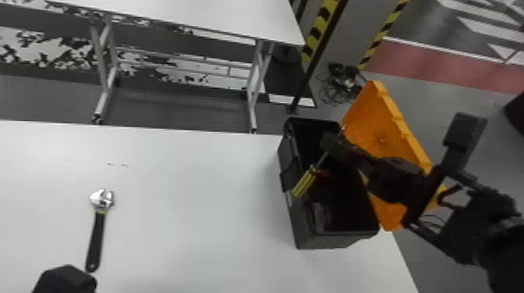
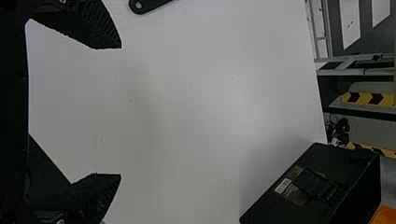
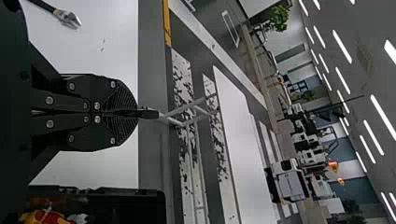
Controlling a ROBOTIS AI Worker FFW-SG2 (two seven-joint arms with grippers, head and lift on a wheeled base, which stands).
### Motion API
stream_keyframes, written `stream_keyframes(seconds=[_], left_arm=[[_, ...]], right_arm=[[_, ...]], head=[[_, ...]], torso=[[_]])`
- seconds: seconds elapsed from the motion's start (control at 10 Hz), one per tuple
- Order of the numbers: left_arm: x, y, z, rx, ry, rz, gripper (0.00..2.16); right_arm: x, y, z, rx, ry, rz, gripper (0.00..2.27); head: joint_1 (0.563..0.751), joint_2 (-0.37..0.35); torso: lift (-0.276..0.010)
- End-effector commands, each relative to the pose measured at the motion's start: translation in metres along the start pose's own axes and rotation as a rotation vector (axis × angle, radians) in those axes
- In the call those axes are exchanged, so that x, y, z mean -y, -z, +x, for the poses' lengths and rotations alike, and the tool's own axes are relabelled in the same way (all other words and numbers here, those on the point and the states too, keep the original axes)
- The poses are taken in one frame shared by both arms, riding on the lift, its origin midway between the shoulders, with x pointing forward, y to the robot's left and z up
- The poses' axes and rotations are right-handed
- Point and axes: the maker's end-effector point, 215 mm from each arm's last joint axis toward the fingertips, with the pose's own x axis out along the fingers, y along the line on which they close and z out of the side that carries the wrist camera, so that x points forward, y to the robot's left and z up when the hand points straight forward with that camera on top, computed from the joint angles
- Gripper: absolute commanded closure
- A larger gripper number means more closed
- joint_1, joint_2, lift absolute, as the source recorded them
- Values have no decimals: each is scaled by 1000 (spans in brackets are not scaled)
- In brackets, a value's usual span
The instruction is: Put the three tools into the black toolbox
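R hand [image 1: 329, 143], pinched on screwdriver [image 1: 303, 182], held it over toolbox [image 1: 325, 241] w/ pliers [image 3: 44, 217] inside, at worktop's [image 1: 195, 195] far R corner, prob. for quick drop; L hand [image 2: 120, 111], wide, was free near wrench [image 1: 96, 237], by near edge.

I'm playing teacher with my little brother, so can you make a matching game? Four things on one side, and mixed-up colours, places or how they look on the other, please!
Things:
1. Wrench
2. Toolbox lid
3. Screwdriver handle
4. Left gripper

Colours, places and looks:
A. Orange
B. Fingers spread apart
C. Lying on the white table
D. Yellow with dark stripes

Right pairs:
1-C
2-A
3-D
4-B
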Motion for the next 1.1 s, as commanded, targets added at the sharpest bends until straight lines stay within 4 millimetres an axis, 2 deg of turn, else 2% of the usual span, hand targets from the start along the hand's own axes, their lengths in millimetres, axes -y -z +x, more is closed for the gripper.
stream_keyframes(seconds=[0.0,0.2,0.4,0.6,0.8,0.9,1.0], left_arm=[[-2,0,-4,2,-7,-2,19],[-4,-1,-12,5,-19,11,19],[-6,2,-17,0,-25,9,19],[-9,3,-22,-3,-32,10,19],[-10,5,-26,-5,-36,7,19],[-12,7,-27,-9,-40,4,19],[-17,7,-28,-8,-50,4,19]], right_arm=[[18,-23,-2,42,61,-87,2246],[39,-35,-9,73,125,-190,2246],[64,-36,-12,101,159,-255,2246],[77,-21,-15,98,148,-275,2246],[82,1,-13,97,112,-282,2246],[82,14,-12,79,89,-270,2159],[80,20,-14,76,66,-268,988]], head=[[695,-331],[695,-350],[695,-350],[695,-350],[695,-350],[695,-350],[695,-350]], torso=[[-51],[-51],[-51],[-51],[-51],[-51],[-51]])
